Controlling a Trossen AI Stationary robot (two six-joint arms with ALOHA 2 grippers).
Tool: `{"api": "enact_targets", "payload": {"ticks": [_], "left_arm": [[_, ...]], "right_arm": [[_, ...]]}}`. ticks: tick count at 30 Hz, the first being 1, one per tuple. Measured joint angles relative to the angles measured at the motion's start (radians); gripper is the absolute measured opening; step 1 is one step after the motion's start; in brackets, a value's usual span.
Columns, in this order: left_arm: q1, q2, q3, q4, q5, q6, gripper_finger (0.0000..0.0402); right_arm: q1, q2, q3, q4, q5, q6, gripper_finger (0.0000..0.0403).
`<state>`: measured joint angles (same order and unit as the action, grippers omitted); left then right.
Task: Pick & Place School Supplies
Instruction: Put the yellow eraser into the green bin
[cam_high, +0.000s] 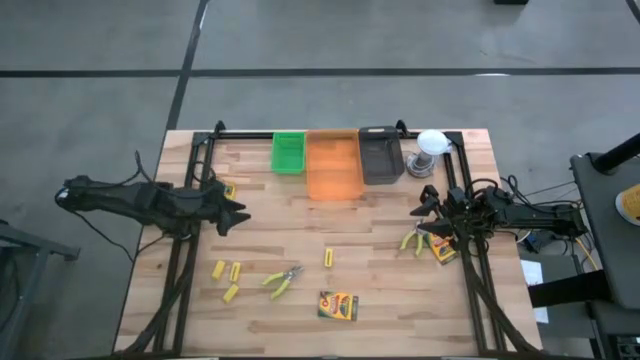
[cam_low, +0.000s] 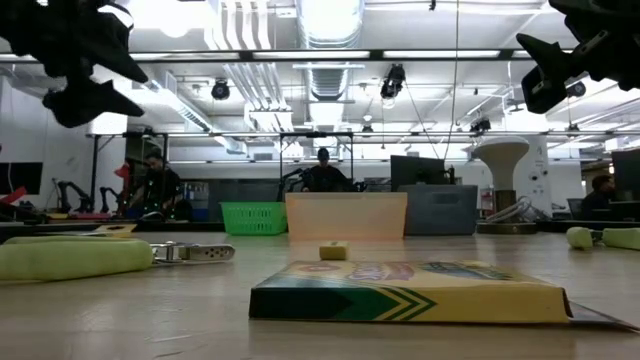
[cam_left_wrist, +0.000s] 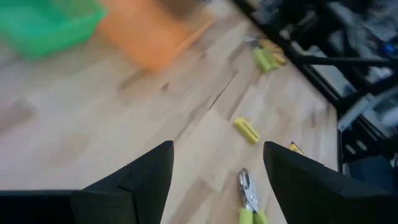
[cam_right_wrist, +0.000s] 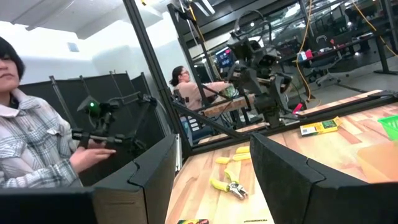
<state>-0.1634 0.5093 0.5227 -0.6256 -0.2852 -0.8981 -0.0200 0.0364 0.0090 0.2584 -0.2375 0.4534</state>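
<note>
My left gripper (cam_high: 236, 216) hangs open above the table's left side, with nothing between its fingers (cam_left_wrist: 217, 149). Over the right side, my right gripper (cam_high: 421, 206) is also open and empty (cam_right_wrist: 214, 140). On the wood lie three short yellow blocks (cam_high: 228, 277) at the near left and a fourth block (cam_high: 327, 258) at the centre. Yellow-handled pliers (cam_high: 283, 281) lie beside them, and a second pair (cam_high: 412, 240) lies near my right arm. One crayon box (cam_high: 338, 305) lies flat at the near centre. Another crayon box (cam_high: 443, 250) is under my right arm, and a third (cam_high: 230, 190) is by my left arm.
A green tray (cam_high: 288, 152), an orange tray (cam_high: 333, 166) and a black tray (cam_high: 380, 156) stand in a row at the far edge, with a white round object (cam_high: 430, 150) to their right. Black frame rails (cam_high: 190, 180) run along both sides. People (cam_right_wrist: 31, 124) are beyond the table.
</note>
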Motion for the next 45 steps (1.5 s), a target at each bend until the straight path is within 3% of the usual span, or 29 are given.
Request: {"api": "enact_targets", "payload": {"ticks": [6,14,22,29,36,45], "left_arm": [[-0.022,0.109,0.146,-0.247,0.028,-0.201,0.0255],[-0.056,0.34,0.289,-0.507,0.262,-0.456,0.0255],[-0.101,0.515,0.3,-0.506,0.384,-0.692,0.0255],[-0.151,0.604,0.29,-0.444,0.297,-0.717,0.0255],[-0.252,0.71,0.29,-0.439,0.293,-0.905,0.0254],[-0.297,0.82,0.29,-0.358,0.305,-0.878,0.0243]], "right_arm": [[0.0,0.0,0.0,0.0,0.0,0.0,0.0201],[0.0,0.0,0.0,0.0,0.0,0.0,0.0201],[0.0,0.0,0.0,0.0,0.0,0.0,0.0201],[0.0,0.0,0.0,0.0,0.0,0.0,0.0201],[0.0,0.0,0.0,0.0,0.0,0.0,0.0201],[0.0,0.0,0.0,0.0,0.001,0.0,0.0201]]}}
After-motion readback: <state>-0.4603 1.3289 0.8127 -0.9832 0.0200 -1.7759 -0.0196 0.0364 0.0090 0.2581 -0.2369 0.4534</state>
